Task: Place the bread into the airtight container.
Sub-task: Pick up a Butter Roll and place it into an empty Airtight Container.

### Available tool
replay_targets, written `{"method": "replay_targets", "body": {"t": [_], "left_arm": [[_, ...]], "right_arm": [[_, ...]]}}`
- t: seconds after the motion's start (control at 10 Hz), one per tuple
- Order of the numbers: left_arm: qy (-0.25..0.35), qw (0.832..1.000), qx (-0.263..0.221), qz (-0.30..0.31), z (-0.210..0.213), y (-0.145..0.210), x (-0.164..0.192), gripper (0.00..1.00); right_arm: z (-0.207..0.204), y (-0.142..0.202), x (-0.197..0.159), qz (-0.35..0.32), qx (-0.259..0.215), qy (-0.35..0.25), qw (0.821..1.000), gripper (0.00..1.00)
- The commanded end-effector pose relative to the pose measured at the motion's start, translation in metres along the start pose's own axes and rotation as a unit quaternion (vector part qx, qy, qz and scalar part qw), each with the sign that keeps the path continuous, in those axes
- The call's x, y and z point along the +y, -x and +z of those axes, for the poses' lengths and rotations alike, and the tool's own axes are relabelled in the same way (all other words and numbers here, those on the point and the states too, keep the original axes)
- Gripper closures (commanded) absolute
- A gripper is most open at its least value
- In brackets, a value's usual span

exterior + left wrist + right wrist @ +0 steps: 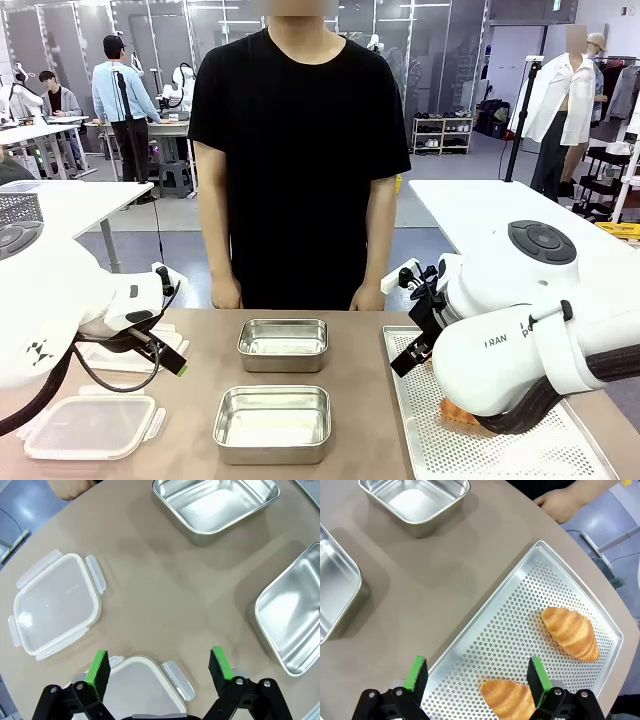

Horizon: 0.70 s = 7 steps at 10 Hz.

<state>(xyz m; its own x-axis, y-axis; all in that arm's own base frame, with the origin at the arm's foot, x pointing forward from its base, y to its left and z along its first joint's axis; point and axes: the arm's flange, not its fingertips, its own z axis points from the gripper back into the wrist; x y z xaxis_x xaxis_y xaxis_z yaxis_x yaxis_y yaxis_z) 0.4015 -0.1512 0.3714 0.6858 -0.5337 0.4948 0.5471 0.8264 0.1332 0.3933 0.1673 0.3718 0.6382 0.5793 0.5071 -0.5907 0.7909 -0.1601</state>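
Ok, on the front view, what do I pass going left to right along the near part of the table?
clear plastic lid → nearer steel container → perforated metal tray, with a croissant lying on it

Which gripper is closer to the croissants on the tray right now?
Right. The right gripper hangs open just above the croissants on the perforated tray; the left gripper is across the table, over the plastic lids.
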Motion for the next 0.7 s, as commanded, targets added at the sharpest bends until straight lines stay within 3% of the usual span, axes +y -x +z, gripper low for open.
{"method": "replay_targets", "body": {"t": [0.0,0.2,0.3,0.5,0.6], "left_arm": [[0.000,1.000,0.000,0.001,0.000,0.000,0.000,0.00],[0.000,1.000,0.000,0.000,0.000,0.000,0.000,0.00],[-0.020,1.000,0.007,0.000,0.031,-0.020,0.015,0.00],[-0.004,1.000,0.013,0.005,0.121,-0.060,0.044,0.00],[-0.031,0.999,0.009,0.005,0.166,-0.075,0.055,0.00]], "right_arm": [[0.000,0.000,0.000,-0.002,0.000,0.000,1.000,0.00],[0.011,-0.002,-0.010,-0.005,0.000,-0.007,1.000,0.00],[0.039,-0.013,-0.027,-0.016,-0.006,-0.007,1.000,0.00],[0.126,-0.036,-0.066,-0.022,-0.003,-0.002,1.000,0.00],[0.170,-0.042,-0.082,-0.005,0.015,-0.037,0.999,0.00]]}}
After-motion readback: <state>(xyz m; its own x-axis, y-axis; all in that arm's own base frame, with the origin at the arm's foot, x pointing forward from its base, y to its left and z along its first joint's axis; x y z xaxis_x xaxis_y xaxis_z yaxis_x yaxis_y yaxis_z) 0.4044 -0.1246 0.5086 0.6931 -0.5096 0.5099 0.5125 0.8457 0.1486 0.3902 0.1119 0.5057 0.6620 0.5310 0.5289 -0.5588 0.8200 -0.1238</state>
